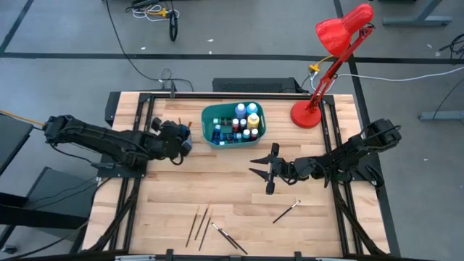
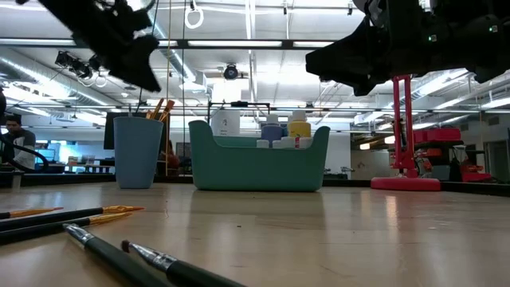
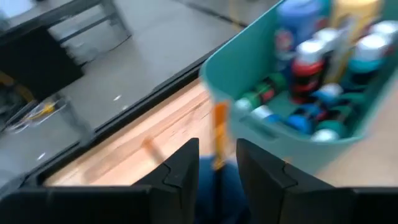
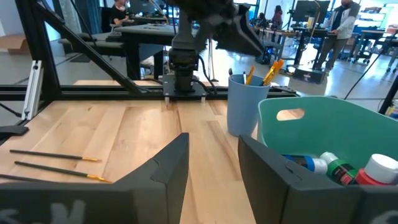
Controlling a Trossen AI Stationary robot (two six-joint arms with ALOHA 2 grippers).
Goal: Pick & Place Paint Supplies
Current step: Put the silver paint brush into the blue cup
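Beside the teal bin (image 1: 210, 134), left claw (image 1: 185, 138) hovers over the blue cup (image 2: 137, 151), fingers parted around a brush (image 3: 219, 134) (light, thin, slippery; grip mid-handle). Right claw (image 1: 265, 172) near the bin, released, empty.

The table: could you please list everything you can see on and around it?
Bin: one, teal, back middle of the table.
Bottles: about a dozen, blue, green, yellow and white, inside the bin.
Cup: one, blue, just left of the bin, with a few brushes standing in it.
Brushes: about six, dark-handled, lying along the table's front.
Lamp: one, red, back right.
People: at least two, far off in the room.
Left pincer: open, over the cup.
Right pincer: open, empty, mid-table right of centre.
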